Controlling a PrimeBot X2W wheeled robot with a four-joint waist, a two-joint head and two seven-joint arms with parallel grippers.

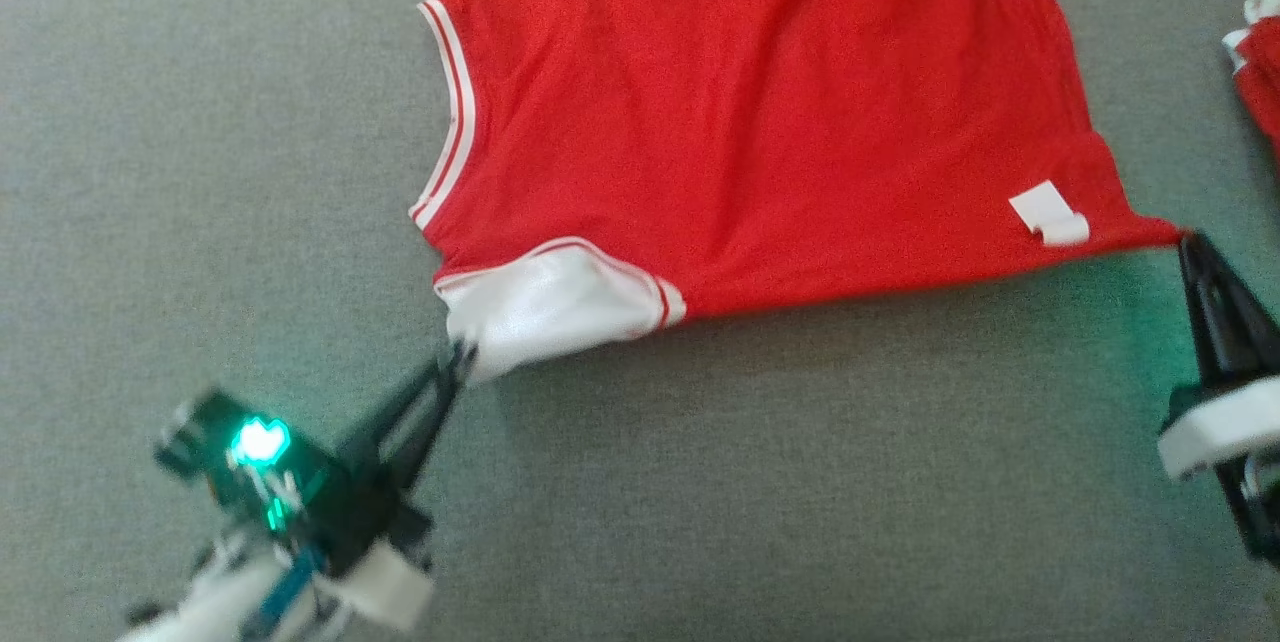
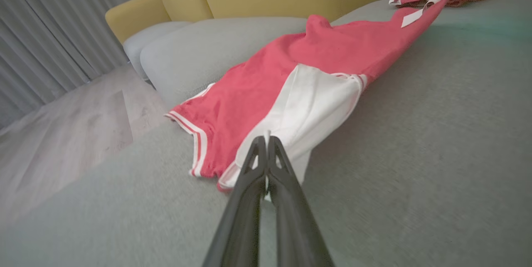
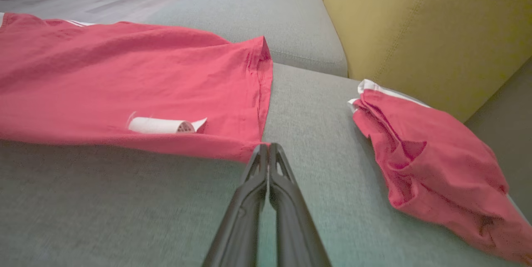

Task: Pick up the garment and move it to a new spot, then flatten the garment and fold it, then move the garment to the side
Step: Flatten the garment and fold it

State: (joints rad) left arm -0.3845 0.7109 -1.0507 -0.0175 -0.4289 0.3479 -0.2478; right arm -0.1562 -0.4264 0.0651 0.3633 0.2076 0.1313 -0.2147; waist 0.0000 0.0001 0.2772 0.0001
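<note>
Head view: observed red garment spread flat on grey sofa seat. Found left gripper pressed together on white sleeve, right gripper pinching hem corner just beside white label. Noted second red garment bunched well apart, near yellow backrest.

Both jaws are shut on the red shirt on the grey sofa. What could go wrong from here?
1. The left jaws pinch only the tip of the white sleeve of the red short-sleeved shirt, the right jaws its hem corner; either grip may slip under pull.
2. The crumpled red garment lies close to the right jaws; a sideways move could drag it.
3. The shirt's far sleeve lies at the grey sofa cushion edge above the wooden floor; it might slide off.
</note>
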